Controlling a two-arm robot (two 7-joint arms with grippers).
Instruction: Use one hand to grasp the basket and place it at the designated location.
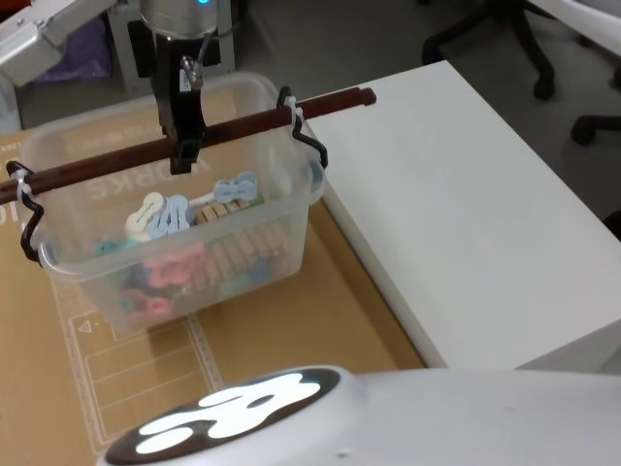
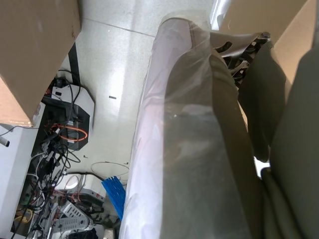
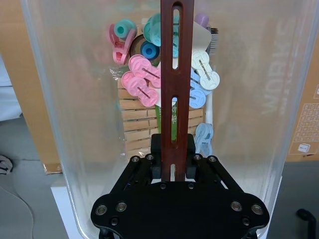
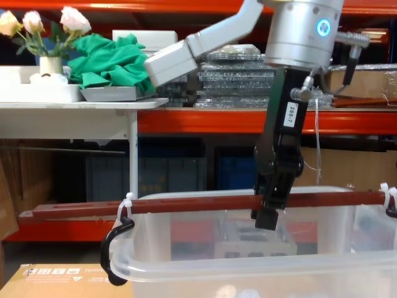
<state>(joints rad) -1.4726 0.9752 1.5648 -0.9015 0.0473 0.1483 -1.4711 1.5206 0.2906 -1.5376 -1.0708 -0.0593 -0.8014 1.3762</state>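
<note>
Basket [image 1: 277,238] over brown cardboard sheet [image 1: 320,320], just left of white table [image 1: 466,214]. Can't tell if it touches sheet. Inside: pink, blue, white clips [image 1: 170,218], wooden pegs [image 1: 238,254]. Dark wooden bar [image 1: 247,126] lies across rim, tied on with white zip tie [image 1: 294,118]. Right gripper [image 1: 184,160] comes down from above, jaws clamped on bar near middle.

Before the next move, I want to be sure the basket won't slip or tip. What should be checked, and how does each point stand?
1. Right gripper shut on the handle: ok.
2. Grip near the handle's middle: ok.
3. Zip tie binds the handle to the wire hook: ok.
4. Basket roughly level in the chest view: ok.
5. Clips lie below the rim: ok.
6. Designated location marked: cannot tell.
</note>
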